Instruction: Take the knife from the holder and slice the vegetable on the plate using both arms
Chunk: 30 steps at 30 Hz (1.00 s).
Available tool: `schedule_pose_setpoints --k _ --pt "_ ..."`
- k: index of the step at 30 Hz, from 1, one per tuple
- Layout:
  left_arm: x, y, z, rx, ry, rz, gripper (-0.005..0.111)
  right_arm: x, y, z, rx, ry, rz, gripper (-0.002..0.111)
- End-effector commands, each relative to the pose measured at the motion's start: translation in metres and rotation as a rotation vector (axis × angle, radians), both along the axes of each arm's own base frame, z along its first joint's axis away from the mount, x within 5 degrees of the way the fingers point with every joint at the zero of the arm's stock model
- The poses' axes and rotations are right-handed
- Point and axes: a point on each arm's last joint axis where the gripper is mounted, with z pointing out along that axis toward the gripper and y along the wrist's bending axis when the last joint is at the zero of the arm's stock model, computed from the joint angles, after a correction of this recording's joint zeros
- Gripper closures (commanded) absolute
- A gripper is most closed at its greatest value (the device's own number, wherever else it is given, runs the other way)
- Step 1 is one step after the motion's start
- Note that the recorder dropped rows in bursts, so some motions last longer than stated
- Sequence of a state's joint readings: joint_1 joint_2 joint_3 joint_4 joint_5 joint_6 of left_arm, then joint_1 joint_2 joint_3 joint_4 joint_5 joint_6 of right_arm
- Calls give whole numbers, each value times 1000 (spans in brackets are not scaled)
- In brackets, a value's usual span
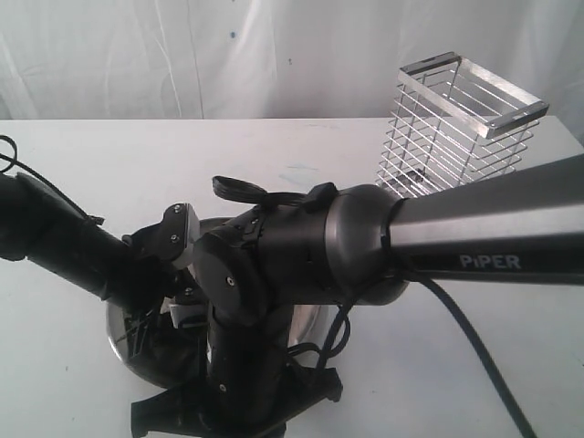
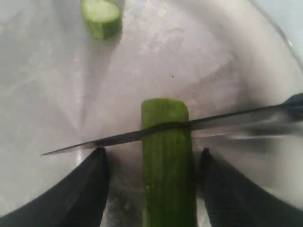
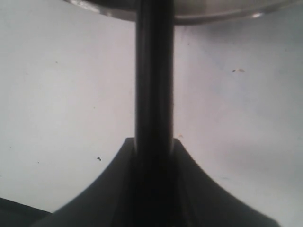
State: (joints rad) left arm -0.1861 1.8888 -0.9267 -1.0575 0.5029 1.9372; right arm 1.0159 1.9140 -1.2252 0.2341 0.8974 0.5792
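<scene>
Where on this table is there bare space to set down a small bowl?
Bare white table runs from the tall wire-basket holder leftwards to the left arm, back to the curtain. Another patch lies front right, beside the black cable. Crowded: the shiny steel plate, under both arms.

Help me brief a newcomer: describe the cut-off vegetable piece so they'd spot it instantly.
Find the shiny steel plate. On it a dark knife crosses a long green vegetable. The cut-off piece is the short green stub lying alone beyond the blade, pale cut face showing.
</scene>
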Motion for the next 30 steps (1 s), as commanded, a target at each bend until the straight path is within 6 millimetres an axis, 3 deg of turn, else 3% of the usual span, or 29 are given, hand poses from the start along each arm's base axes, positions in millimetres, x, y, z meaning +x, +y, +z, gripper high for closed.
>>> schedule_pose_setpoints --k 1,2,4,10,15,18,26,30 --pt "5 -1 -9 -34 28 115 70 2 1 2 17 -16 24 108" --pt "9 -3 -7 -83 37 189 88 2 1 2 17 -16 25 108" --pt "16 -5 -1 -131 32 250 106 3 2 3 23 -27 34 108" --pt "34 -6 11 -127 -62 229 106 26 -12 3 26 -30 -16 108" --pt "40 -10 4 -155 -57 224 106 31 -13 3 67 -15 -1 108" --pt "41 -10 -1 -170 -35 240 98 32 -11 -2 74 -15 -12 108" --pt "39 -12 0 -186 -26 229 50 32 -9 -21 41 33 -27 108" --pt "39 -12 5 -194 -36 222 43 32 -9 -21 43 31 -28 108"
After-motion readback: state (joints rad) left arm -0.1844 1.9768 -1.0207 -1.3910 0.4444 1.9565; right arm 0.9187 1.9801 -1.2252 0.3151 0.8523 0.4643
